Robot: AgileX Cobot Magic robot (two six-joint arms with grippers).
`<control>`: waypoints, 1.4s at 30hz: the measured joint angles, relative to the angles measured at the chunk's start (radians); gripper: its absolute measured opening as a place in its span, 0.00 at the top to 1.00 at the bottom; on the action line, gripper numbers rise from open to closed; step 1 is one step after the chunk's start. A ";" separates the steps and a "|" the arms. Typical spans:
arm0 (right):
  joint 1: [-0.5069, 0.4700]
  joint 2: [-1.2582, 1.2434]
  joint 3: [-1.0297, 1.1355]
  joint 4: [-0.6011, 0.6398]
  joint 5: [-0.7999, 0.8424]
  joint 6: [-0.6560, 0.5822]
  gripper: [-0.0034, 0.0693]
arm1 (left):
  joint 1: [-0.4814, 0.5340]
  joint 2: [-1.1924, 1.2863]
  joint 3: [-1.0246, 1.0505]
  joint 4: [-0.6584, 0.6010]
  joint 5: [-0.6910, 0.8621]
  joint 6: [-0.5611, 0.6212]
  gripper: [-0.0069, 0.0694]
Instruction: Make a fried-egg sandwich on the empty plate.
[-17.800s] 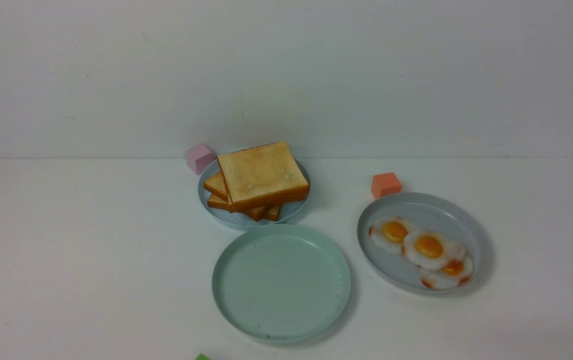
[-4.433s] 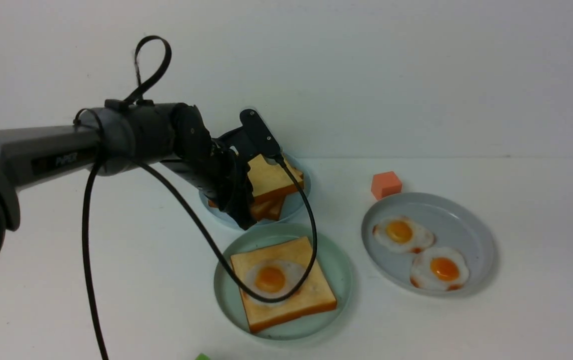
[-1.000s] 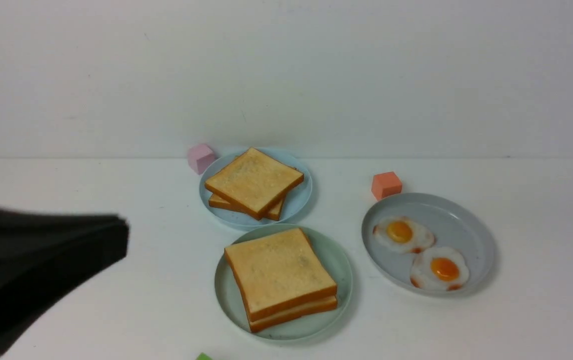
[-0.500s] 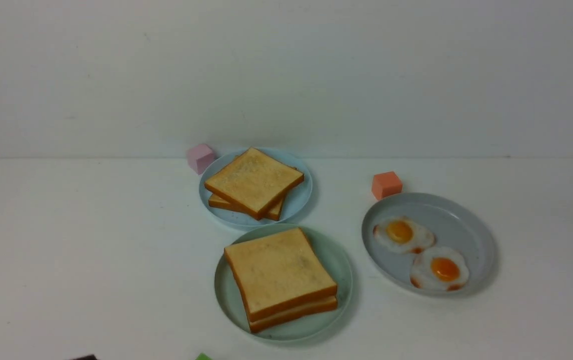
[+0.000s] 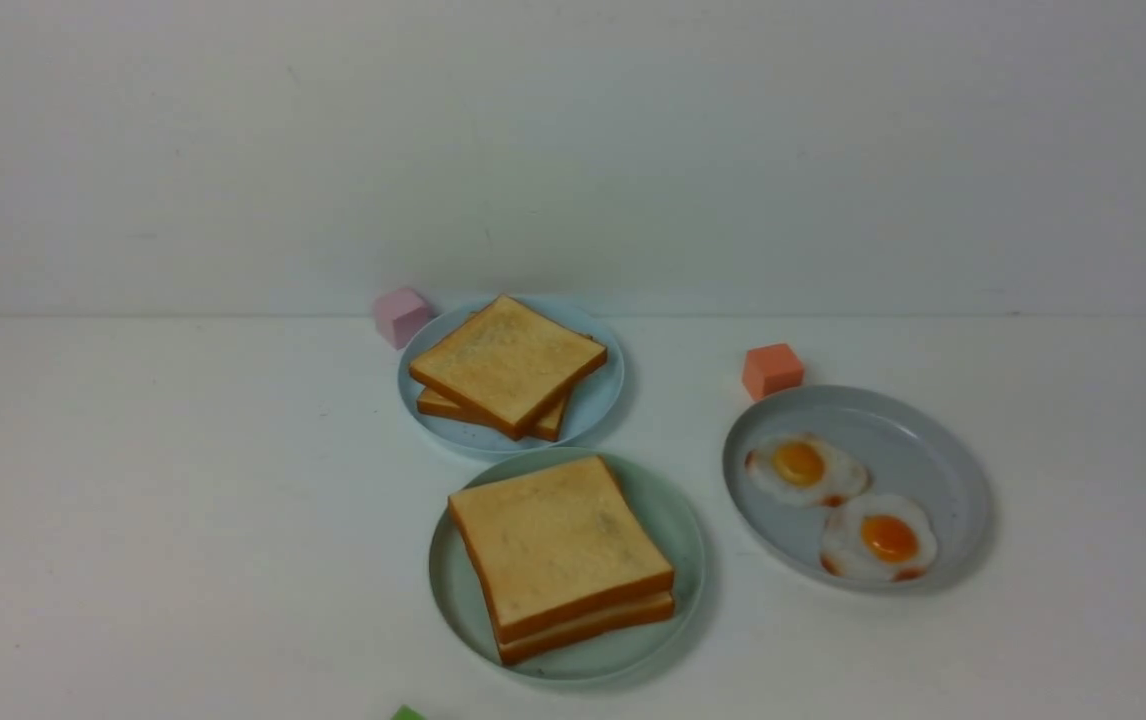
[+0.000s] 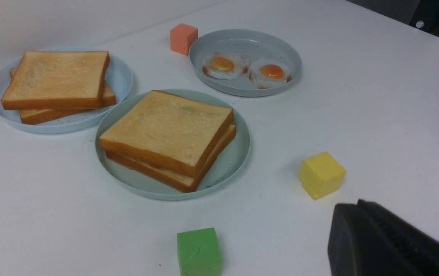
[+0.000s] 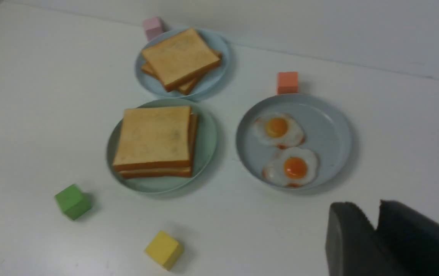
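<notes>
Only the grippers show, each in its own wrist view: the left gripper (image 6: 361, 226) is a matte black block with a rounded corner, and the right gripper (image 7: 376, 226) is two blunt matte black jaws split by a narrow slit.

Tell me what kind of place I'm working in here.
Probably a lab or test bench, not a real kitchen: a bare white table against a blank wall, toy-looking food on plastic plates such as the mint-green plate, and loose colored cubes like the yellow cube.

No readable text, labels or numbers anywhere.
</notes>
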 joint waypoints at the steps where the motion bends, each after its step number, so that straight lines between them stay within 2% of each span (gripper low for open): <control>1: -0.032 -0.002 0.000 0.004 0.000 0.000 0.76 | 0.000 0.000 0.000 0.000 0.000 0.000 0.93; 2: -0.114 -0.012 0.007 0.028 0.000 0.000 0.76 | 0.000 0.000 0.000 0.000 0.000 0.000 0.93; 3: -0.124 -0.017 0.009 0.037 0.000 0.000 0.77 | 0.000 0.000 0.000 0.000 0.000 0.000 0.93; 4: -0.215 -0.039 0.032 0.075 0.000 0.000 0.79 | 0.000 0.000 0.000 0.000 0.000 0.000 0.93; 6: -0.311 -0.080 0.085 0.130 -0.013 -0.028 0.86 | 0.000 0.000 0.000 0.000 0.000 0.000 0.93; 7: -0.322 -0.085 0.102 0.137 -0.019 -0.033 0.87 | 0.000 0.000 0.000 0.000 0.000 0.000 0.93; 8: -0.409 -0.121 0.177 0.186 -0.095 -0.088 0.93 | 0.000 0.000 0.000 0.000 0.000 0.000 0.93; 9: -0.452 -0.148 0.230 0.215 -0.153 -0.128 0.95 | 0.000 0.000 0.000 0.000 0.000 0.000 0.93; 14: -0.652 -0.311 0.672 0.351 -0.591 -0.402 0.97 | 0.000 0.000 0.000 0.000 0.000 0.000 0.93; 17: -0.680 -0.401 0.839 0.371 -0.711 -0.463 0.97 | 0.000 0.000 0.000 0.000 0.000 0.000 0.93; 19: -0.692 -0.506 1.027 0.376 -0.810 -0.479 0.97 | 0.000 0.000 0.000 0.000 0.000 0.000 0.92; 21: -0.697 -0.564 1.103 0.375 -0.843 -0.472 0.97 | 0.000 0.000 0.000 0.000 0.000 0.000 0.92; 24: -0.699 -0.681 1.273 0.371 -0.897 -0.387 0.97 | 0.000 0.000 0.000 0.000 0.001 0.000 0.92; 28: -0.699 -0.698 1.291 0.359 -0.879 -0.299 0.97 | 0.000 0.000 0.000 -0.001 0.001 0.000 0.91; 42: -0.699 -0.698 1.291 0.350 -0.879 -0.284 0.96 | 0.000 0.000 0.000 -0.003 0.000 0.000 0.90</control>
